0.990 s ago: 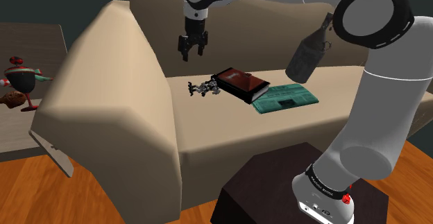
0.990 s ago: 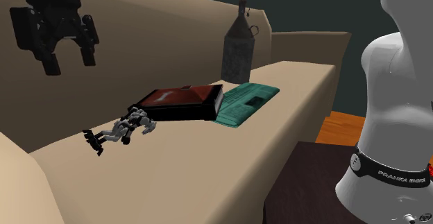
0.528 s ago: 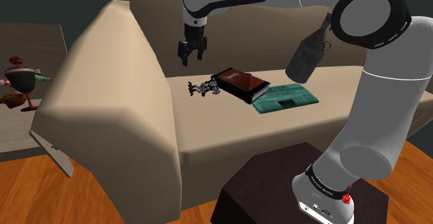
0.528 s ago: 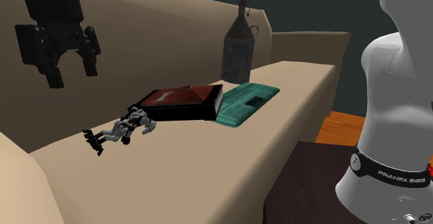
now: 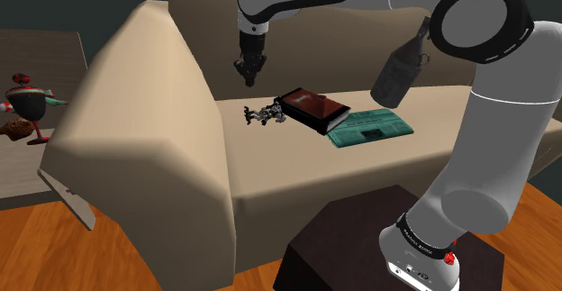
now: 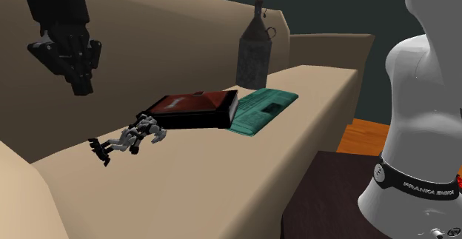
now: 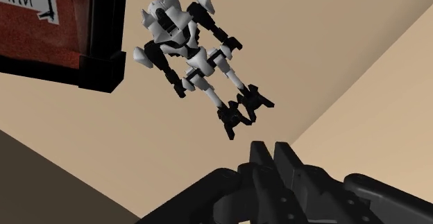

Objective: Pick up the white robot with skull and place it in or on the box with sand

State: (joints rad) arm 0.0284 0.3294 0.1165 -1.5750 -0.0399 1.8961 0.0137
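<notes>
The small white and black robot figure (image 5: 262, 113) (image 6: 127, 138) (image 7: 187, 56) lies flat on the beige sofa seat (image 5: 360, 168), its head against a dark red, black-edged box (image 5: 311, 109) (image 6: 194, 108) (image 7: 59, 32). My black gripper (image 5: 249, 73) (image 6: 79, 82) (image 7: 274, 153) hangs in the air above the figure's feet, between it and the sofa's backrest. Its fingers are shut together with nothing between them, and they do not touch the figure.
A teal flat case (image 5: 369, 127) (image 6: 260, 109) lies beside the red box. A dark bottle (image 5: 403, 64) (image 6: 254, 49) stands behind it on the seat. The sofa's tall armrest (image 5: 135, 118) rises at the shoulder view's left; a red-and-black toy (image 5: 27, 104) stands beyond it.
The gripper's fingers have gone from open to shut on nothing. The hand first sank a little toward the seat, then held its place above the figure. The figure has not moved.
</notes>
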